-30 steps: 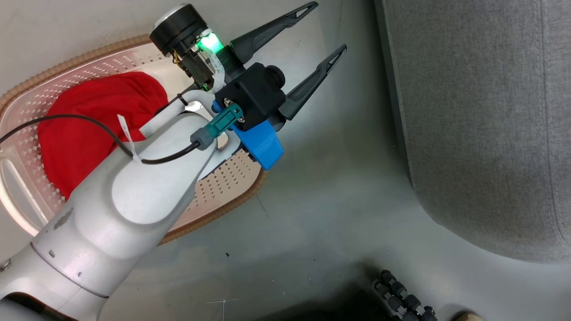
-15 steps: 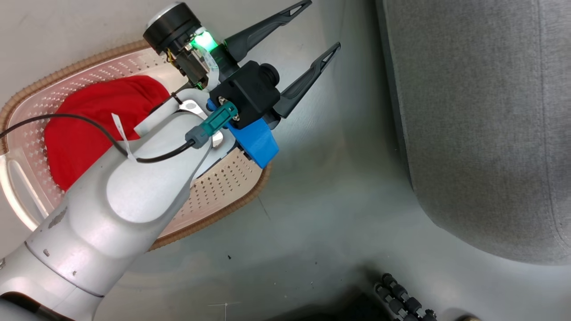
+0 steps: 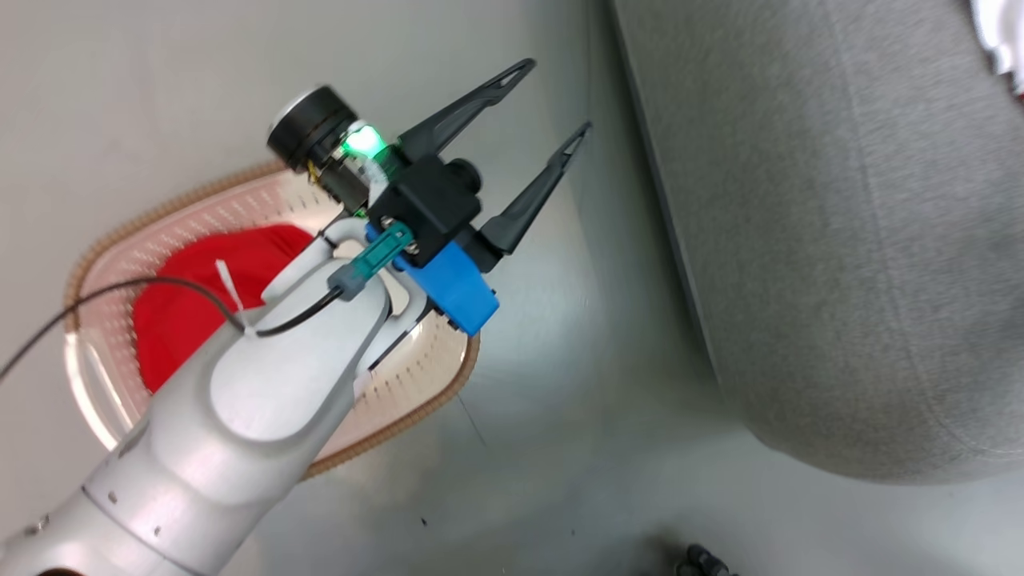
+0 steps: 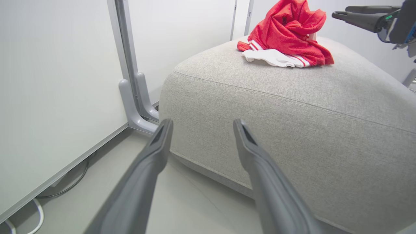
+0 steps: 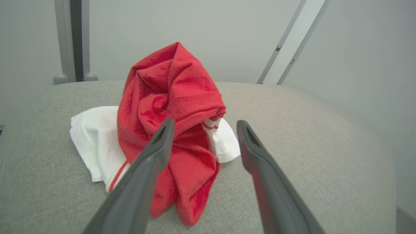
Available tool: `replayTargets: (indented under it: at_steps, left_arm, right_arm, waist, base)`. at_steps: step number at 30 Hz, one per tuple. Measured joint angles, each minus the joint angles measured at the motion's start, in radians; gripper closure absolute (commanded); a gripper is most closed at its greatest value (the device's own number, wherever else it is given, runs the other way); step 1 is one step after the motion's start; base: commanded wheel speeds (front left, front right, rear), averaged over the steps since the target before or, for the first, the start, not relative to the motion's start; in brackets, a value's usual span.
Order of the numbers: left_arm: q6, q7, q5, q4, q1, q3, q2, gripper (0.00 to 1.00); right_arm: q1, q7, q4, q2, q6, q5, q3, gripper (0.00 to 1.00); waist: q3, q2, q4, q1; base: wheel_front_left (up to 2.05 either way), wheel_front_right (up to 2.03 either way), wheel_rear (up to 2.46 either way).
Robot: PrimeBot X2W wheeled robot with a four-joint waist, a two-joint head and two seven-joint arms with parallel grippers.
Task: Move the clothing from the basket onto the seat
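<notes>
Head view, left gripper point(image 3: 558, 96): two dark fingers spread well apart with nothing between them, held over the floor point(image 3: 560, 400) between the basket point(image 3: 416, 372) and the seat point(image 3: 840, 240), tips toward the seat.
Basket: on the floor under the pale left forearm point(image 3: 264, 400), brown rim up.
Red garment point(image 3: 184, 320): bunched inside the basket, partly hidden by the forearm.
Seat: light grey; its rounded corner is near the basket but apart from it.
Right gripper point(image 5: 205, 123): fingers parted and empty, low over the seat top, pointing at the red-and-white garment point(image 5: 172, 107); whether a finger touches the cloth cannot be told.
Red-and-white garment: crumpled in an upright heap on the seat top, white panel and striped trim under the red folds.
Wall point(image 5: 195, 32): pale, behind the seat.
</notes>
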Motion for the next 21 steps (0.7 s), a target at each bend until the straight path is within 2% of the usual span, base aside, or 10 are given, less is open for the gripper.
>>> replayTargets:
  at_steps: [5,13,21]
  left_arm:
    - [0.029,0.000,-0.016,-0.025,0.096,0.077,-0.001,0.00]
    - [0.076,-0.001,-0.017,-0.086,0.263,0.258,-0.018,0.00]
    - [0.086,-0.001,0.025,-0.135,0.432,0.435,-0.058,0.00]
  right_arm:
    - [0.088,0.000,-0.080,-0.001,0.000,0.007,0.064,0.00]
    - [0.179,0.000,-0.168,0.012,0.000,0.010,0.211,0.00]
    - [0.246,0.000,-0.204,0.039,0.000,0.017,0.366,0.00]
  waist:
    - [-0.103,0.0000,0.012,0.0000]
    - [-0.267,0.0001,0.062,-0.0003]
    - [-0.397,0.0000,0.148,-0.0003]
  base:
    - [0.00,0.00,0.00]
    - [0.00,0.00,0.00]
    - [0.00,0.00,0.00]
